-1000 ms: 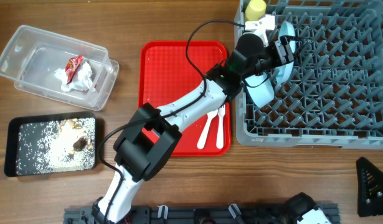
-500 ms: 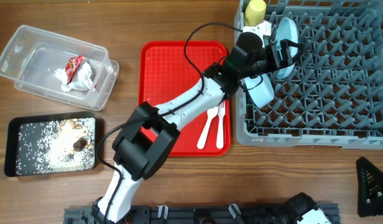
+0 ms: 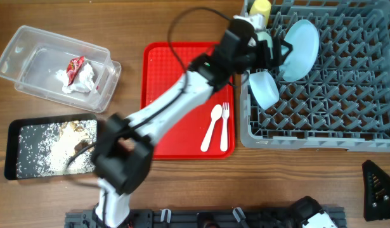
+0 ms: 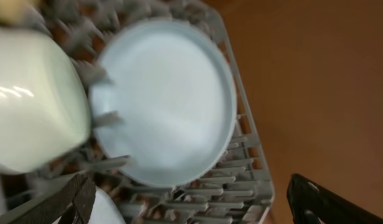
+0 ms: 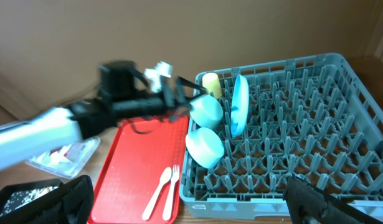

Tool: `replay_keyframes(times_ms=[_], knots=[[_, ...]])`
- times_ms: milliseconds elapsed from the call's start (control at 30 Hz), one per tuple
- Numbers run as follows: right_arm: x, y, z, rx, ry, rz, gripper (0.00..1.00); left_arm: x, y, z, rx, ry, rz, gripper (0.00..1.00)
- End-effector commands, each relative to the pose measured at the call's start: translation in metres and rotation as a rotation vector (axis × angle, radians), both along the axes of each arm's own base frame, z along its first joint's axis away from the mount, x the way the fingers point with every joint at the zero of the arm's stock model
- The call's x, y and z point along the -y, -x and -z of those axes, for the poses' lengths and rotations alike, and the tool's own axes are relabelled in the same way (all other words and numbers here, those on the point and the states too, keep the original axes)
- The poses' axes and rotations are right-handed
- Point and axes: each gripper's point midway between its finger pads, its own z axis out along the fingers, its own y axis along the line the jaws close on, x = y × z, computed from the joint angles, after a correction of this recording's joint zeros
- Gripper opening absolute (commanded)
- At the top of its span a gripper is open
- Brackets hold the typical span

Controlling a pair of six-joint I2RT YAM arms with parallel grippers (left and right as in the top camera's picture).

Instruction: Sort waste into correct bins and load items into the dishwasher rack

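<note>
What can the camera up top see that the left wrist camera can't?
Only overhead: the clear tub holding the red wrapper and napkin, the black tray of crumbs, and the spoon and fork on the red tray. Only left wrist: a close-up of pegs propping the plate, framed by the open left gripper. Both: the plate standing in the rack.
</note>
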Motion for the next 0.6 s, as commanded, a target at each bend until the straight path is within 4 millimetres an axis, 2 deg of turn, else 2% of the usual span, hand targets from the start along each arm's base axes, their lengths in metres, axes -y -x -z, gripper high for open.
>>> replay_keyframes(times_ms=[0, 200, 300, 367, 467, 567], knots=[[-0.001, 0.000, -0.002, 0.006, 0.020, -0.011, 1.00, -0.081, -0.012, -0.083, 0.301, -0.220, -0.167, 1.00], [-0.001, -0.001, -0.002, 0.007, 0.024, -0.013, 1.00, -0.205, -0.002, -0.110, 0.359, -0.597, -0.432, 1.00], [-0.001, -0.001, -0.002, 0.007, 0.024, -0.012, 1.00, -0.259, 0.006, -0.111, 0.323, -0.714, -0.480, 1.00], [-0.001, 0.000, -0.002, 0.006, 0.024, -0.013, 1.00, -0.292, 0.008, -0.105, 0.265, -0.768, -0.516, 1.00], [-0.003, 0.000, -0.001, 0.005, 0.024, -0.026, 1.00, -0.331, 0.011, -0.088, 0.165, -0.837, -0.556, 1.00], [-0.009, -0.001, 0.003, -0.009, 0.042, -0.061, 1.00, -0.350, 0.018, -0.074, 0.087, -0.863, -0.550, 1.00]])
